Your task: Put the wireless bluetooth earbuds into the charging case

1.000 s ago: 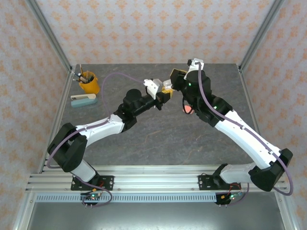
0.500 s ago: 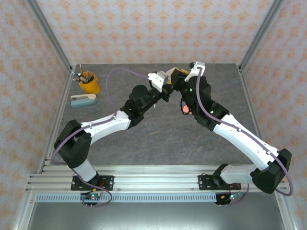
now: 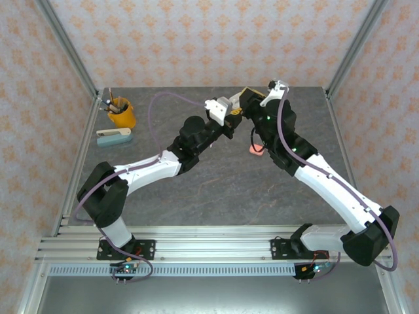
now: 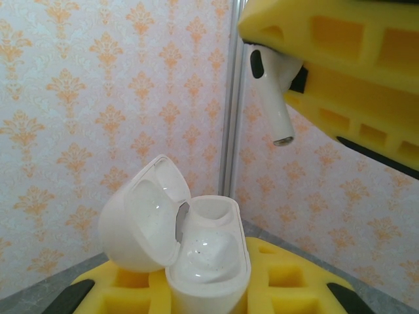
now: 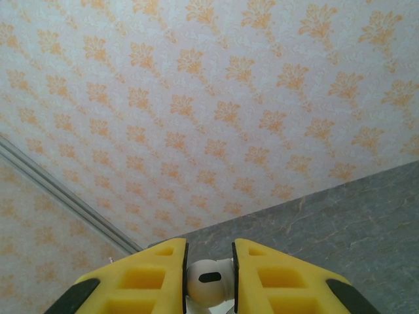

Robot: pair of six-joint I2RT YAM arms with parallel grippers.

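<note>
White earbud point(image 4: 272, 98) clamped in right tool point(image 5: 208, 265), above open charging case point(image 4: 209, 261)

"What colour is the open pebble-shaped plastic case point(image 4: 209, 261)?"

"Glossy white. So is the stemmed plastic earbud point(image 4: 272, 104), apart from a black oval patch. The foam finger pads point(image 4: 366, 59) are yellow."

"The surroundings?"

"Cream wallpaper point(image 4: 98, 98) with orange floral motifs, and a grey marbled tabletop point(image 3: 216, 183)."
</note>
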